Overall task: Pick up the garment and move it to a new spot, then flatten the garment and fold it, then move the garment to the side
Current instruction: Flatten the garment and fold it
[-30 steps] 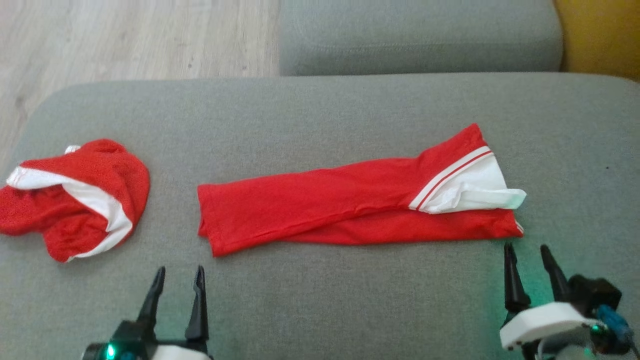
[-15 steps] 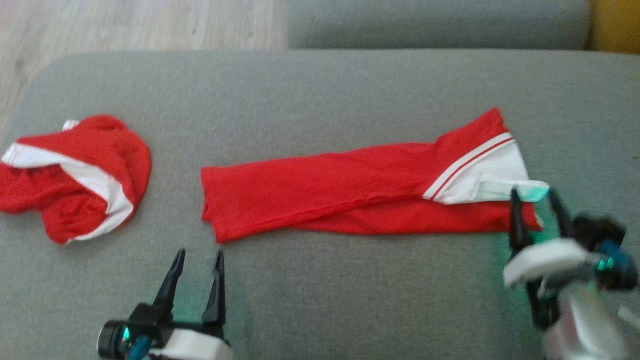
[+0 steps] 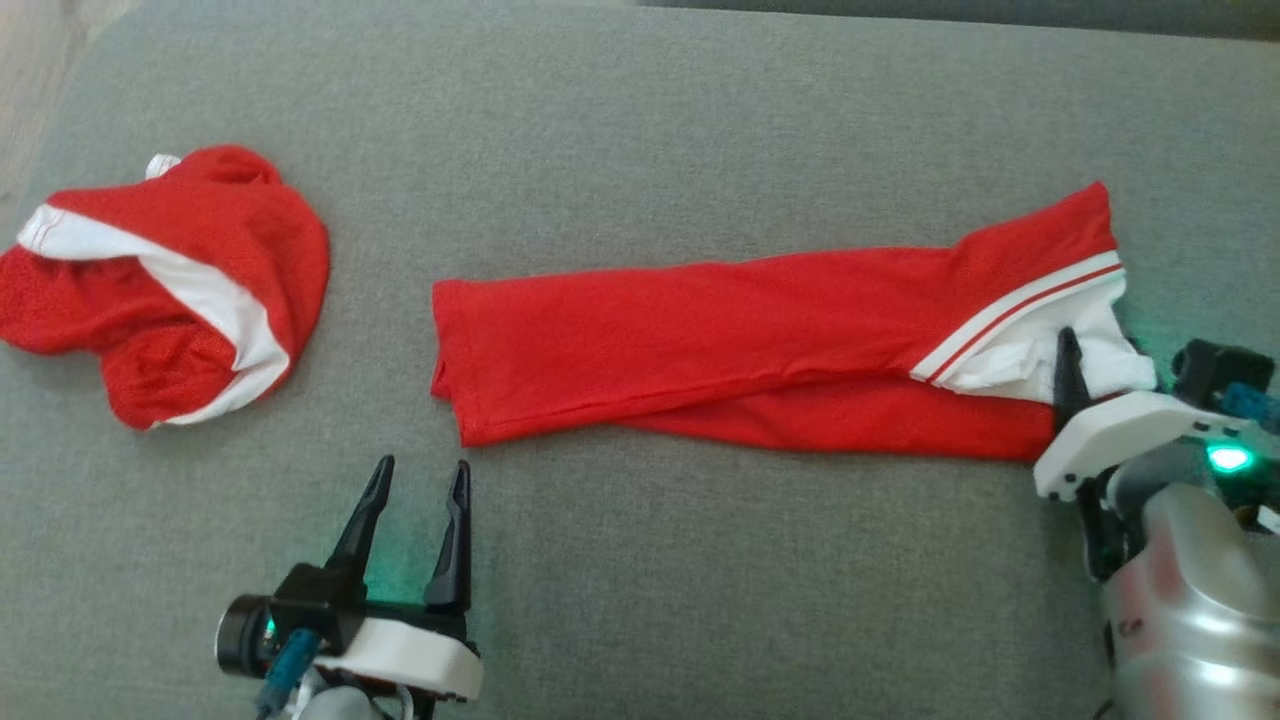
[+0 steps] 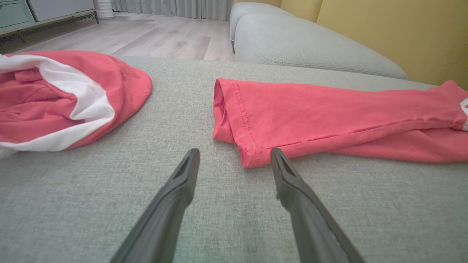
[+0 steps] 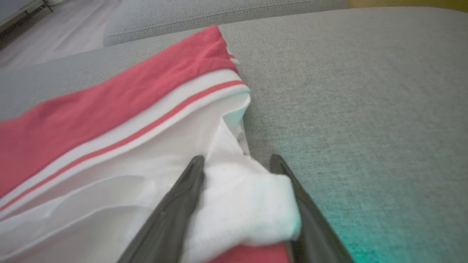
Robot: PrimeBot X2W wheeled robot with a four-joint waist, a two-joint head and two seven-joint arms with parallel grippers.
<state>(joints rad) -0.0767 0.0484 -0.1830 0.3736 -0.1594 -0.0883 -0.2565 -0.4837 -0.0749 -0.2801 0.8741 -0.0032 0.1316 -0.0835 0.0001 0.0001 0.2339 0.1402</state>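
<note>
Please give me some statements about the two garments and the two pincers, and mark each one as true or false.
1. The long garment and the crumpled garment both lie on the grey cushion: true.
2. The left pincer grips the long garment: false; it is open, just short of the hem.
3. White fabric sits inside the right pincer: true.
4. The crumpled garment lies on the robot's right: false; it lies on its left.
</note>
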